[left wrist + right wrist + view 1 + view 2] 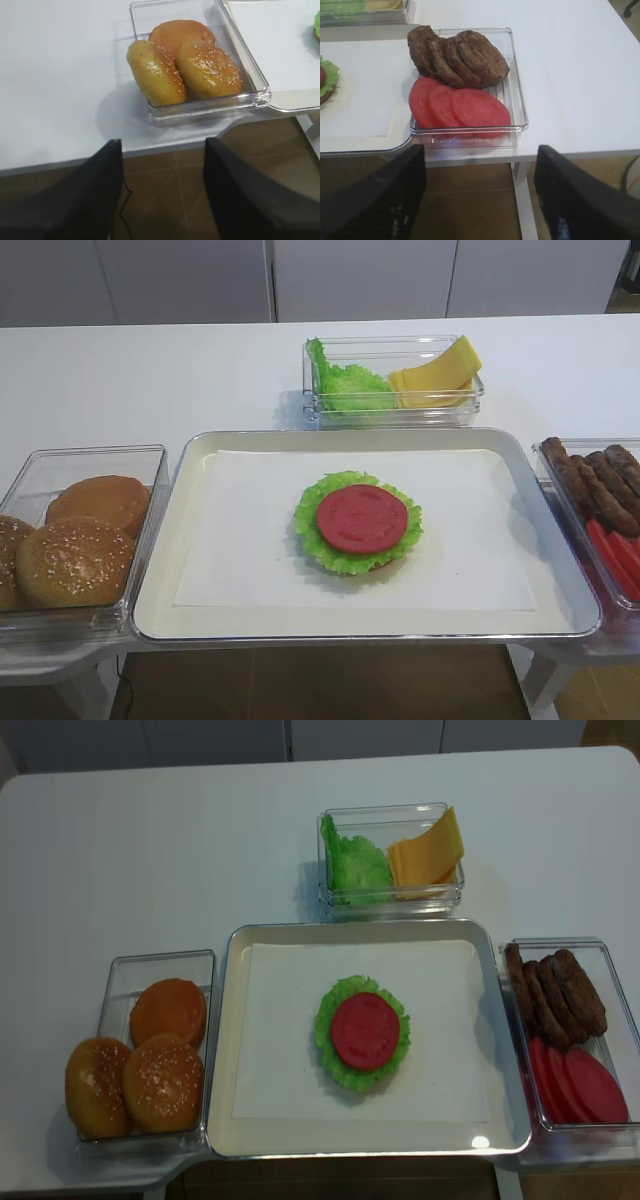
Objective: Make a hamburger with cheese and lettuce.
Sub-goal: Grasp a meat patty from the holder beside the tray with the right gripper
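Note:
The hamburger (361, 519) lies in the middle of the metal tray (168, 552): a tan bun base, a frilly green lettuce leaf (309, 531) and a round red slice on top. It also shows in the realsense view (365, 1031). More lettuce (343, 382) and the pale-yellow cheese slices (438, 374) stand in a clear box behind the tray. My left gripper (162, 200) is open and empty, off the table's front edge below the bun box. My right gripper (480, 195) is open and empty, off the front edge below the patty box. Neither gripper shows in the exterior views.
A clear box left of the tray holds two sesame buns (190, 65) and a smooth bun base. A clear box right of the tray holds dark brown patties (460, 57) and red slices (460, 107). White paper (250, 540) lines the tray. Brown floor lies under both grippers.

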You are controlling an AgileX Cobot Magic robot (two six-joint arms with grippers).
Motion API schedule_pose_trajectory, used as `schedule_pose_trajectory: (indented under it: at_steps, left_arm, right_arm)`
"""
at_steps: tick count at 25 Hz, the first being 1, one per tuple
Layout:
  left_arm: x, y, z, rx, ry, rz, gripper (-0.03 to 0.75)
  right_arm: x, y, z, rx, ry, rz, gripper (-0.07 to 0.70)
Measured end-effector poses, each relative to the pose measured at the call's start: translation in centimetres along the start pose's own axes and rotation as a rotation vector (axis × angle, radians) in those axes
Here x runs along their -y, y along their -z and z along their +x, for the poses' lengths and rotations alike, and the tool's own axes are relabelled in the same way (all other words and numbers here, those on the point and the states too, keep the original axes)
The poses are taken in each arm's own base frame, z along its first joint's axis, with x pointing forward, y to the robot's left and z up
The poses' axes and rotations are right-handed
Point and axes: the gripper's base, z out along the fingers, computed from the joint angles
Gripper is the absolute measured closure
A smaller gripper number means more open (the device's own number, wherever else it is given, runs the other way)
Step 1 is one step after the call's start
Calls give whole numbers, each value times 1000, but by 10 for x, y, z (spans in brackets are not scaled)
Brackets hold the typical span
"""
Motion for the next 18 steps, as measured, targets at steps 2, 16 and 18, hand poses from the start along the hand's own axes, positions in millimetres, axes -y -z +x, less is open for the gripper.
schedule_pose_trajectory:
  at_steps: [2,16,18]
  left_arm:
    - [0,0,0,0,0,0,328]
    - [0,0,0,0,0,1,328]
    - [0,0,0,0,0,1,328]
  right_arm:
    - [0,0,0,0,0,0,119]
    - [-12,4,-29,100,-109,-122,139]
    - [-13,-3,-43,68,-117,-120,139]
